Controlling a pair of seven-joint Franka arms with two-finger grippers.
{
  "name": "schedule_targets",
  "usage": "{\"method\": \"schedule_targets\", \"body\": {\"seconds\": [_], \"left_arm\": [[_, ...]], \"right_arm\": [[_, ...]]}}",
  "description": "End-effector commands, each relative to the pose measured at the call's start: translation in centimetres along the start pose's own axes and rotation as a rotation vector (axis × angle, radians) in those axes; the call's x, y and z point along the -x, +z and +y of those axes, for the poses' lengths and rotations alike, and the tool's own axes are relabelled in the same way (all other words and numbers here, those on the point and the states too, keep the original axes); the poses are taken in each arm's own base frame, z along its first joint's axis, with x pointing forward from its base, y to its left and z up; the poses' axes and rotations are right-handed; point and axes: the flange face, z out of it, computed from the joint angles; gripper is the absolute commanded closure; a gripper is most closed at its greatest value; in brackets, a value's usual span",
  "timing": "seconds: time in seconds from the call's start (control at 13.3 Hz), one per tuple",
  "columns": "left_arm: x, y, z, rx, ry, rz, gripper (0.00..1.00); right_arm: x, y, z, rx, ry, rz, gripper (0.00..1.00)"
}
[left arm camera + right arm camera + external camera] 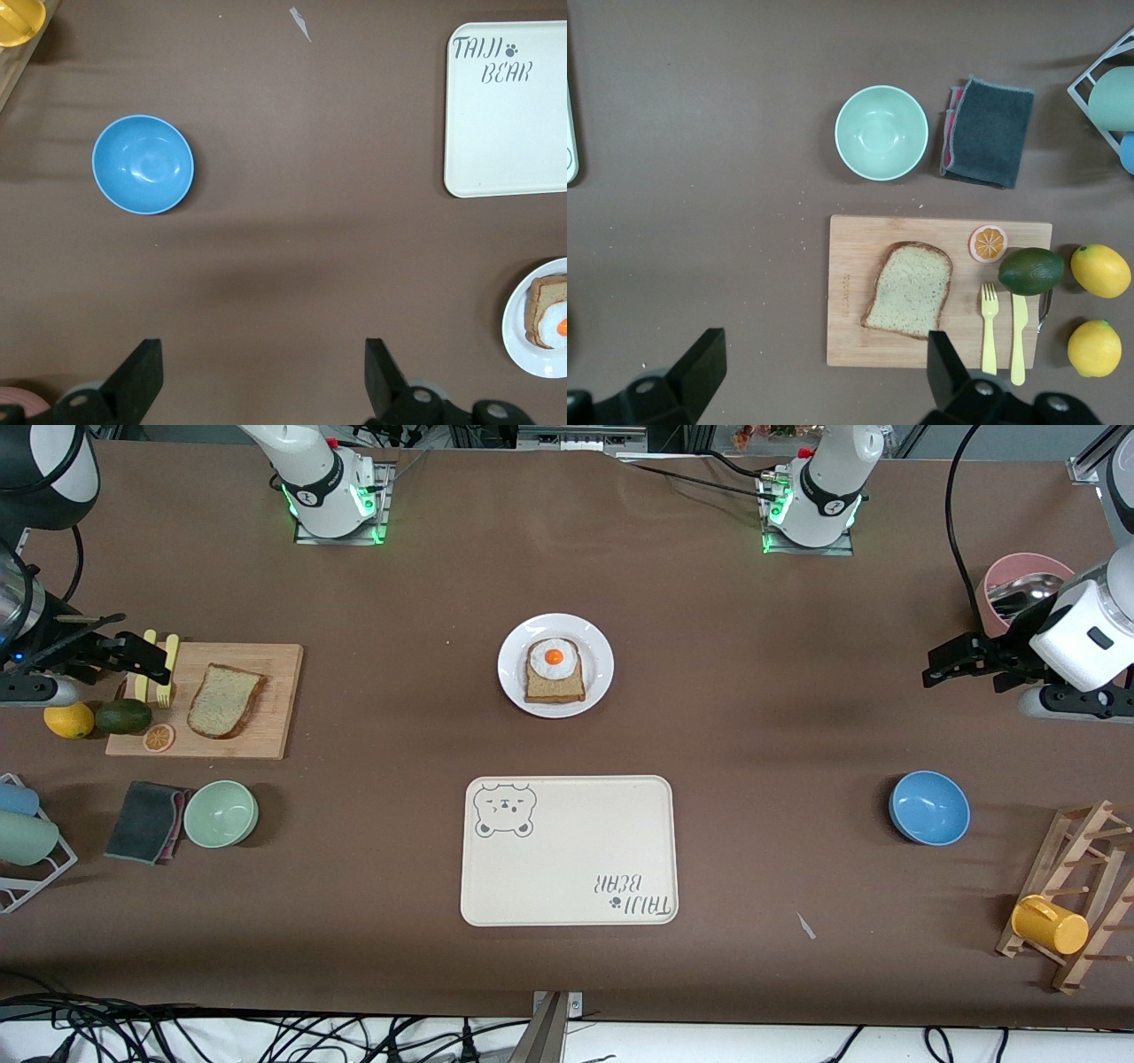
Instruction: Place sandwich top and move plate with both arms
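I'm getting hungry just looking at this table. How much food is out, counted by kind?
Bread slices: 2, the sandwich top and the slice under the egg
Fried egg: 1
Lemons: 2
Avocado: 1
Orange slice: 1
Total: 7

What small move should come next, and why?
Probably lower the right gripper, fingers open, onto the plain tan bread slice lying untouched on the wooden cutting board. The round white plate already carries the egg-topped slice with no top. The left gripper waits, open, over bare table.
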Motion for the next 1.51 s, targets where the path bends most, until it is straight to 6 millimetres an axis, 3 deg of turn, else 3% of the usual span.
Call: {"method": "schedule_targets", "body": {"seconds": [0.0, 0.23, 0.45, 0.68, 0.9, 1.2, 1.43], "left_arm": [[-0.3, -0.4, 0.1, 0.014, -0.003, 0.0, 0.0], [-0.3, -0.5, -0.2, 0.014, -0.003, 0.001, 0.0], [-0.3, -0.5, -0.3, 0.013, -0.003, 0.001, 0.0], [-0.3, -0.5, -0.4, 0.011, -0.003, 0.001, 0.0], [-0.3, -0.5, -0.4, 0.011, -0.004, 0.001, 0.0], [-0.3, -0.3, -0.5, 0.011, -0.009, -0.002, 0.0], [-0.4, -0.3, -0.5, 0.01, -0.012, -0.002, 0.0]], "right_arm": [[0.1, -0.4, 0.3, 0.0, -0.005, -0.003, 0.0], [0.0, -0.3, 0.3, 0.0, 0.008, -0.004, 0.0], [-0.1, 1.0, 0.2, 0.01, -0.002, -0.035, 0.0], [-0.4, 5.1, 1.0, 0.011, 0.008, -0.154, 0.0], [0.9, 8.9, 3.3, 0.057, 0.031, -0.234, 0.0], [2.0, 13.7, 4.8, 0.125, 0.014, -0.216, 0.0], [2.7, 17.2, 4.9, 0.229, -0.013, -0.195, 0.0]]}}
